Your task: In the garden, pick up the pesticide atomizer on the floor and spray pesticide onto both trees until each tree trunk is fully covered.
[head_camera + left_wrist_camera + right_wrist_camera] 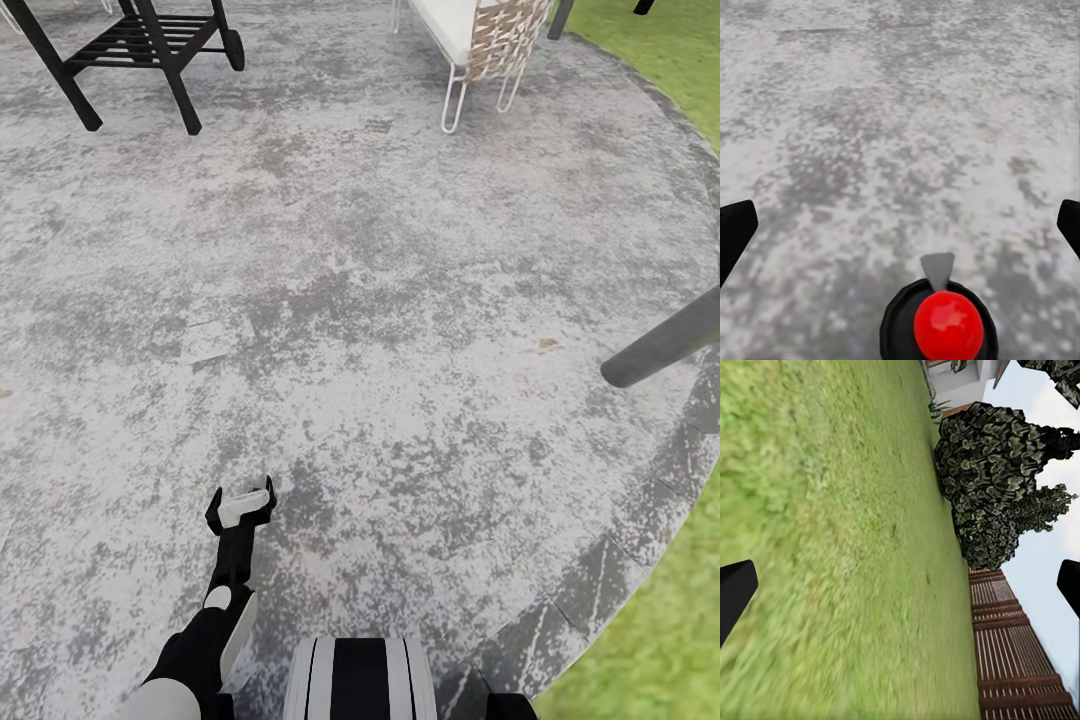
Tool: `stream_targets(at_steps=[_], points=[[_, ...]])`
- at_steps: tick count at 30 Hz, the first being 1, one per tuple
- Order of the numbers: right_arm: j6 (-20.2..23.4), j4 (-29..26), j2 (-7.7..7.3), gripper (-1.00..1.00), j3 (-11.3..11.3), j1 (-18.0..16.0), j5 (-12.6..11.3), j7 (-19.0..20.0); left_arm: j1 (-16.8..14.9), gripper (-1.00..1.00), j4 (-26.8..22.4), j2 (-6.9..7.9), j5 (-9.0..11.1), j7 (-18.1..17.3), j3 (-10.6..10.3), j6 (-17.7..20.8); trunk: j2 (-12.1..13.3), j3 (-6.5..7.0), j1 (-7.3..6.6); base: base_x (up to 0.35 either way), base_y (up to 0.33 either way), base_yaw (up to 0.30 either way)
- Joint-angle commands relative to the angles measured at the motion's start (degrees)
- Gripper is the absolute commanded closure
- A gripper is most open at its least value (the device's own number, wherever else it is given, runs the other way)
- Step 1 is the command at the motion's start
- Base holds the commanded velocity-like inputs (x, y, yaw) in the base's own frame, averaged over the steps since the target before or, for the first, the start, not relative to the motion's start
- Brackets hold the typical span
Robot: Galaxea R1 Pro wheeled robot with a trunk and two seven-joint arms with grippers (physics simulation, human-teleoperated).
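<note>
A grey mottled stone patio [380, 300] is spreading under the robot, with lawn [660, 640] curving along its right edge. A black trolley [140, 50] and a white wicker chair [480, 40] are standing far off. Near left, the left hand [240, 508] is wide open above the pesticide atomizer [945, 322], red dot upward. The right hand [900, 592] is gaping wide, holding nothing, facing grass and fence [1009, 660].

1. A mottled grey stone patio floor [380, 300] spreads round, edged by darker curved border stones [600, 590].
2. Green lawn [660, 650] meets that edge.
3. A black metal cart [140, 50] and a white wire-legged wicker chair [480, 50] stand on the patio.
</note>
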Motion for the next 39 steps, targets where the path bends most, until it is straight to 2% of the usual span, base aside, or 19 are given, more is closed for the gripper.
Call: stream_targets(at_steps=[1,11,39], points=[[0.01,0.0,0.0,-1.0,0.0,0.0,0.0,0.0,-0.01,-1.0,0.0,0.0,0.0,0.0,-0.05,0.0,0.0,0.0,0.0,0.0,0.0,0.0],[0.0,0.0,0.0,-1.0,0.0,0.0,0.0,0.0,0.03,-1.0,-0.02,0.0,-0.03,0.0,-0.76,0.0,0.0,0.0,0.0,-0.04,0.0,0.0],[-0.02,-0.01,0.0,-1.0,0.0,0.0,0.0,0.0,0.01,-1.0,-0.03,-0.08,0.0,0.0,-1.0,0.0,0.0,0.0,0.0,-0.023,-0.005,0.0]])
